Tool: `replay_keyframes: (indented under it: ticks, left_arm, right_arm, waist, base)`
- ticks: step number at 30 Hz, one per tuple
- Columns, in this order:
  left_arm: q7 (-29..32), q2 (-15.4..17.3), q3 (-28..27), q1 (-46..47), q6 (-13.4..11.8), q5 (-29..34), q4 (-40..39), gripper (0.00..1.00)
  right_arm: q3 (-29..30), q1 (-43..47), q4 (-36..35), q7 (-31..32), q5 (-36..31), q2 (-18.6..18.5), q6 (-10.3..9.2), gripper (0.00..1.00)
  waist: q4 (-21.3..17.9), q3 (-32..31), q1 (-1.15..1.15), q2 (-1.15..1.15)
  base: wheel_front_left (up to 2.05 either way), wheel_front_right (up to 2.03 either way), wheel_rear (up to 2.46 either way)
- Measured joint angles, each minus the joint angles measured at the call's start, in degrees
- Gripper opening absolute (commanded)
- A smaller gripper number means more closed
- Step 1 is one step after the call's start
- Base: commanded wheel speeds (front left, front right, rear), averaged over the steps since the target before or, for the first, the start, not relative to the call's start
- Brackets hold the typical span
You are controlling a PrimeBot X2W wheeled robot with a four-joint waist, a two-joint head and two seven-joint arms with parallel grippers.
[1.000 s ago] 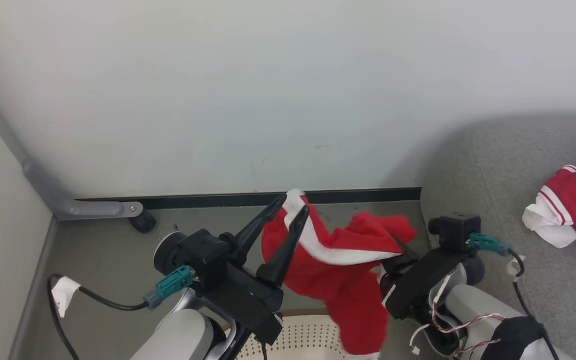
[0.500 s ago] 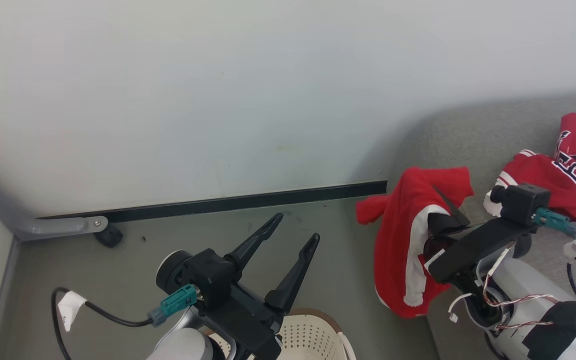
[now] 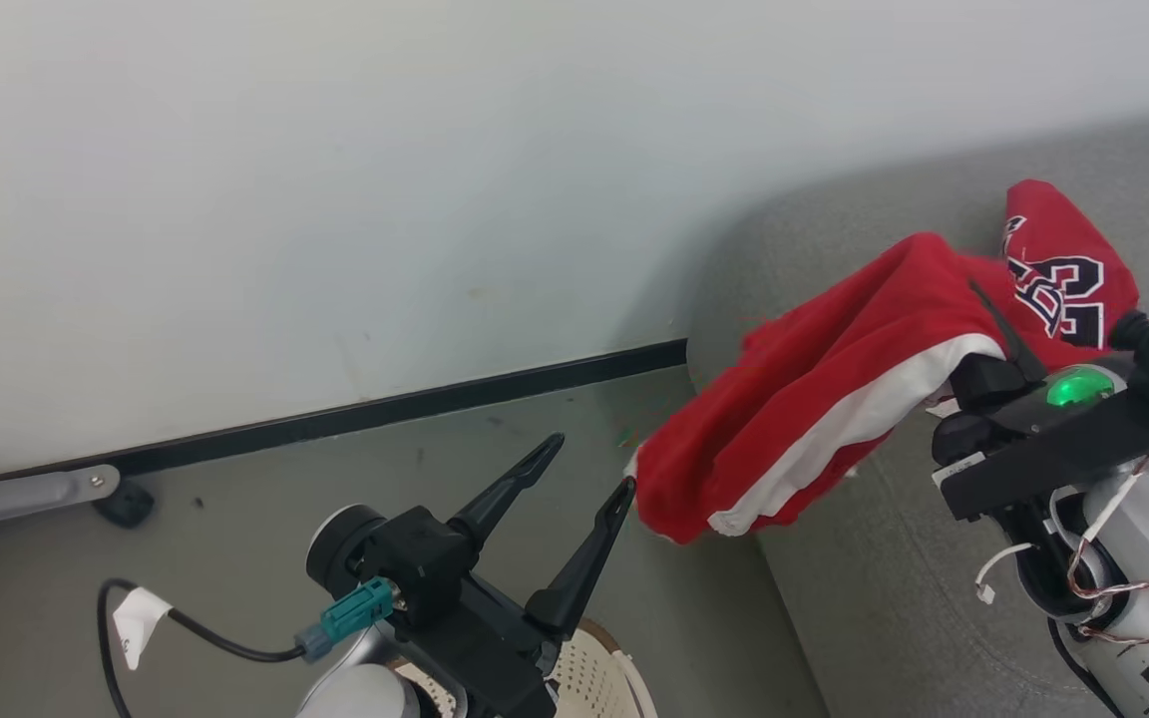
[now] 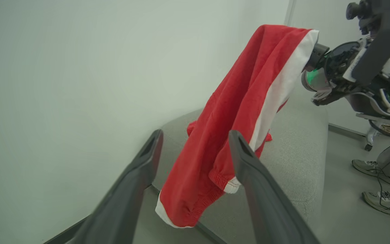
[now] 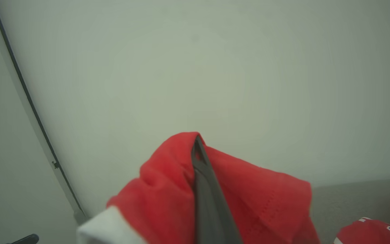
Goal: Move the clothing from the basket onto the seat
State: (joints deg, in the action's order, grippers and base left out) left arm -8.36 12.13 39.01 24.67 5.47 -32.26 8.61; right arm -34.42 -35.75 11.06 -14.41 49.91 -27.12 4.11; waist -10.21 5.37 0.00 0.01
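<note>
A red garment (image 3: pixel 834 399) with a white stripe hangs from my right gripper (image 3: pixel 975 289), which is shut on it above the left end of the grey seat (image 3: pixel 884 598). Its lower end dangles past the seat's edge over the floor. A red jersey (image 3: pixel 1063 269) with dark numbers lies on the seat behind it. My left gripper (image 3: pixel 591 462) stands open and holds nothing, just left of the garment's hanging end, above the cream basket (image 3: pixel 604 678). The left wrist view shows the garment (image 4: pixel 249 101) beyond the open fingers (image 4: pixel 249 159). In the right wrist view the shut fingers (image 5: pixel 201 176) pinch red cloth (image 5: pixel 259 203).
A pale wall with a black baseboard (image 3: pixel 385 409) runs behind. A grey metal leg (image 3: pixel 26 489) with a caster (image 3: pixel 124 504) stands at the far left. A person's shoes (image 4: pixel 381 203) are on the floor beyond the seat (image 4: pixel 296 152).
My left gripper has let go of the garment and opened. My right gripper has carried the garment right and up over the seat. The head view has turned right.
</note>
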Motion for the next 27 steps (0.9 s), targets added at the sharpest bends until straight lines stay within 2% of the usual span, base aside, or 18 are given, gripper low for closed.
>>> replay_keyframes:
  ticks: [14, 27]
  left_arm:
    - [0.66, 0.48, 0.37, -0.35, -0.19, 0.37, -1.52, 1.0]
    - [1.72, 0.57, 1.49, 0.43, 0.09, 0.93, -1.92, 1.0]
  right_arm:
    - [7.15, 5.27, -11.38, -0.3, -5.59, -3.2, -3.57, 0.0]
    - [14.12, 10.1, -17.81, -0.31, -8.02, -4.79, -5.48, 0.0]
  waist:
    - [-7.03, 1.66, 0.0, 0.0]
    - [-13.23, 4.1, 0.0, 0.0]
  base:
    - [0.0, 0.0, 0.0]
    - [0.0, 0.0, 0.0]
